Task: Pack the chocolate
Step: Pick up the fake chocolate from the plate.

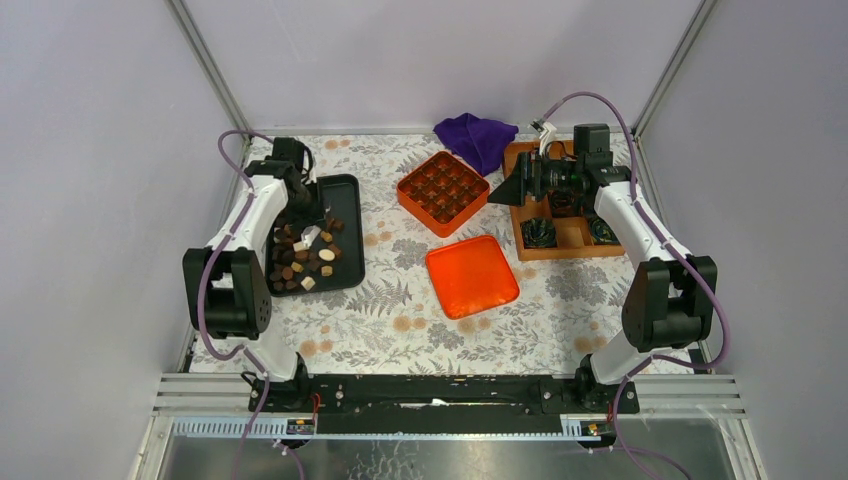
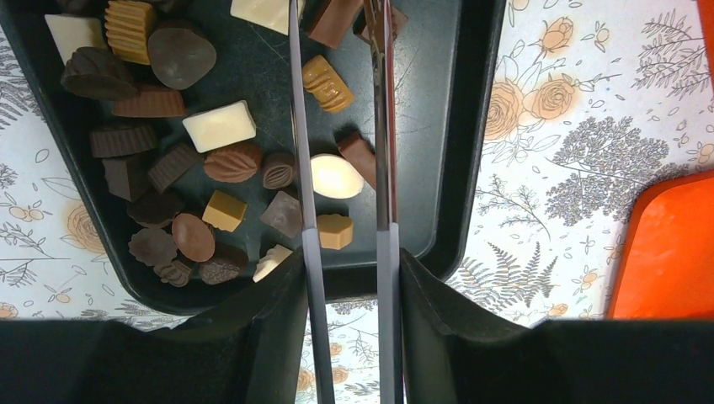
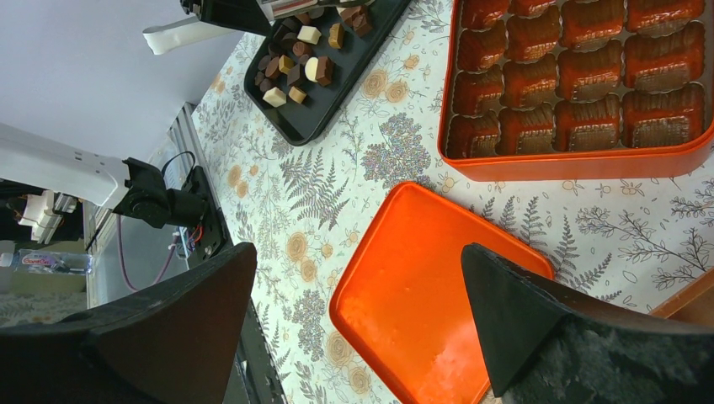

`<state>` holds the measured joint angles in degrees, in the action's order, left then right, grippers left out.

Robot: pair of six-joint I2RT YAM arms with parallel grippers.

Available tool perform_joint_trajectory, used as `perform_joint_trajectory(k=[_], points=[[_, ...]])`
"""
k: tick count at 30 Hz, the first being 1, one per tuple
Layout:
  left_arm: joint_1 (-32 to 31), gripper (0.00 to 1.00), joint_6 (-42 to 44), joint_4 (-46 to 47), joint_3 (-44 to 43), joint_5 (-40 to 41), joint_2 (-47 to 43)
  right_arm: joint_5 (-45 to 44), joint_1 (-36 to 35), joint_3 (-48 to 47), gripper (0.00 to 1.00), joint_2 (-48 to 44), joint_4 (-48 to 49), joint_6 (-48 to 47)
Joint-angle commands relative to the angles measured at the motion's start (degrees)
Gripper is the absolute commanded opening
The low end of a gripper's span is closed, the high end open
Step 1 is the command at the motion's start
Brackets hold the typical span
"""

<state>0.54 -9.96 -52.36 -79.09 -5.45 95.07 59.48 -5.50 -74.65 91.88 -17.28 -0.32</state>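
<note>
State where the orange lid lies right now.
In the top view the orange lid lies flat near the middle of the table, just in front of the orange box and right of the black tray of chocolates.

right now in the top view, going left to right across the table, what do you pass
black tray with the loose chocolates → orange box with compartments → wooden tray. The orange lid and purple cloth overlap the box sideways, so they are left out.

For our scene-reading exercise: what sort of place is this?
Probably a robot lab cell: plain walls enclose the table, the left arm and right arm are bolted at its near edge, with chocolate on a tray.
</note>
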Motion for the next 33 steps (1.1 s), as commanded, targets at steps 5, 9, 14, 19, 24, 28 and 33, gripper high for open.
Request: perform_joint_trajectory(k=[5,9,14,19,24,28,33], points=[[1.27,0.43,2.05,-0.76,-3.20,0.40,1.37,1.37,0.22,-0.21,1.00,-0.34,1.90,-0.03],[1.46,0.41,1.73,-0.75,-3.85,0.09,1.79,1.48,0.22,-0.22,1.00,-0.17,1.96,-0.03],[1.50,0.37,1.20,-0.77,-4.83,-0.74,3.27,1.60,0.22,-0.23,1.00,0.02,2.07,-0.03],[1.64,0.20,0.51,-0.70,-4.98,-0.75,3.59,1.52,0.22,-0.14,1.00,-0.09,1.98,-0.03],[1.66,0.00,0.07,-0.49,-4.73,-1.25,2.81,1.48,0.23,-0.27,1.00,-0.02,1.81,-0.03],[1.71,0.00,-1.32,0.78,-4.68,-1.94,0.19,1.60,0.22,-0.45,1.00,-0.14,1.72,-0.03],[1.84,0.00,-2.90,0.80,-4.64,-3.42,-2.49,1.77,0.22,-0.41,1.00,-0.12,1.72,-0.03]])
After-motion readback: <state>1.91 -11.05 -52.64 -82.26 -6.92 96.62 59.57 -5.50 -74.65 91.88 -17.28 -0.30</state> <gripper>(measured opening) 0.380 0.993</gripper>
